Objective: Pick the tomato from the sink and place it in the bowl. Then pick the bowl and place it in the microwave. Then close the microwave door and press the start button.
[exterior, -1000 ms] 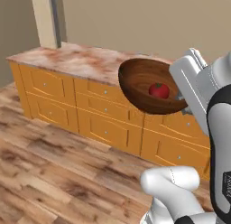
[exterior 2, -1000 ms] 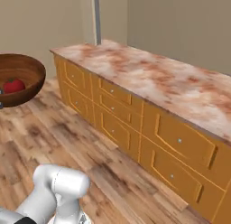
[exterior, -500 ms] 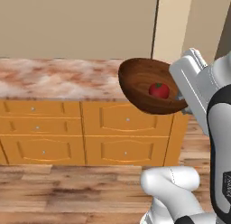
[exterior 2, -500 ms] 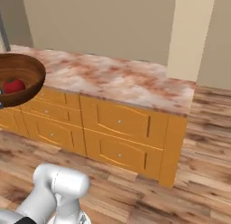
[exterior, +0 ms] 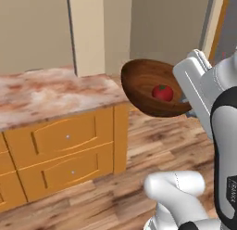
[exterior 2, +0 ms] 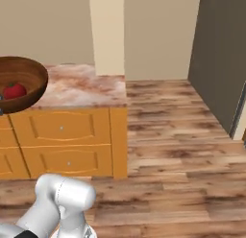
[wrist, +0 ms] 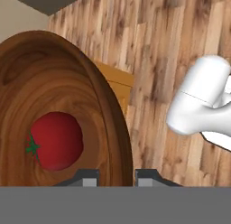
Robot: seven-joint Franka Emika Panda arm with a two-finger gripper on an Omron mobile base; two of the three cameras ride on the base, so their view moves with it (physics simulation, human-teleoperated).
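The dark brown wooden bowl (exterior: 143, 80) hangs in the air above the wood floor, just past the end of the counter. The small red tomato (exterior: 162, 92) lies inside it. My gripper (exterior: 186, 103) is shut on the bowl's right rim. In the right base view the bowl (exterior 2: 29, 81) is at the left edge with the tomato (exterior 2: 14, 90) in it. In the hand view the bowl's rim (wrist: 118, 128) runs between my gripper's (wrist: 116, 175) two fingertips, and the tomato (wrist: 56, 139) rests at the bottom of the bowl, green top to the left.
A counter with a pink marbled top (exterior: 51, 92) and orange drawers (exterior: 65, 136) ends beside the bowl. Behind it stands a beige pillar (exterior 2: 106, 30). A tall dark grey panel (exterior 2: 221, 54) rises at the right. Wood floor (exterior 2: 178, 136) lies open between them.
The whole picture has swung: the base has turned, so the counter slid left and its end came into view. The bowl with the tomato stays held in the same place beside the arm.
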